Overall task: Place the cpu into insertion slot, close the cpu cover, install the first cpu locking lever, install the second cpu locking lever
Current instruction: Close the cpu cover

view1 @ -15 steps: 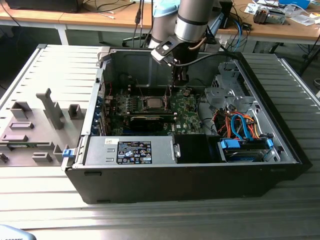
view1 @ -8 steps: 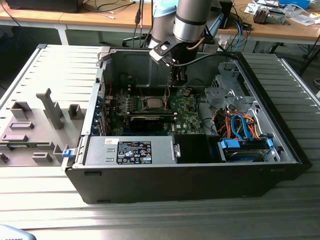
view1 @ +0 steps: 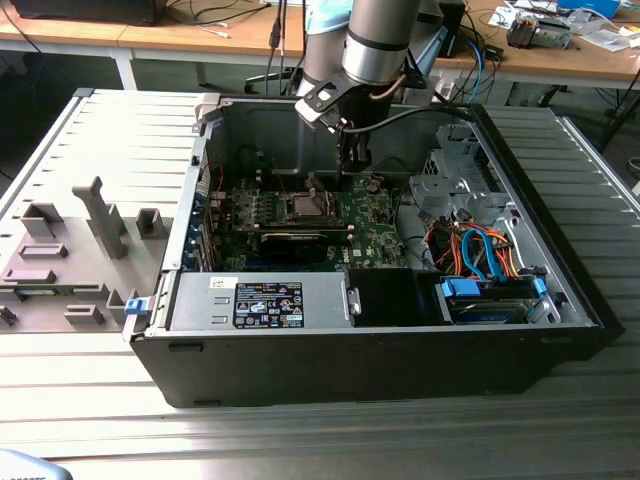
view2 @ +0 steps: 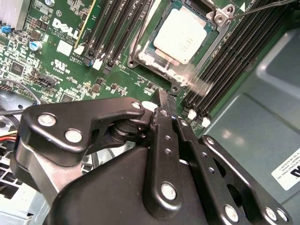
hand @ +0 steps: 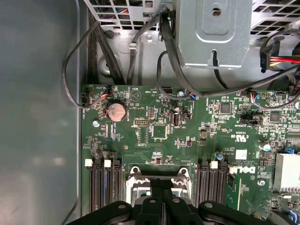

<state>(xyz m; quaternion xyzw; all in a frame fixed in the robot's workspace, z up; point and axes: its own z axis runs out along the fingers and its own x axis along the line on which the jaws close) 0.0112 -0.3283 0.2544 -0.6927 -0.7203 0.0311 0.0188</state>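
The cpu [view2: 184, 35] lies flat in the insertion slot [view2: 174, 86] on the green board, its silvery top facing up. The cpu cover [view2: 140, 55] is a silvery rim that still stands raised at the socket's edge near my gripper. A thin wire lever [view2: 255, 6] runs off from the socket's far corner. My gripper [view2: 164, 96] hangs just above the board beside the socket's near corner, fingers shut together with nothing seen between them. In the first wrist view my gripper [hand: 162, 183] covers the middle of the insertion slot [hand: 135, 180]. In the exterior view my gripper [view1: 352, 165] reaches into the case, right of the insertion slot [view1: 305, 207].
Black memory slots [view2: 234, 56] flank the socket on both sides. The open black case [view1: 400, 360] walls the board in, with a drive cage [view1: 450, 180] and cable bundles [view1: 480, 250] at the exterior view's right. Loose black cables [hand: 168, 51] hang above the board.
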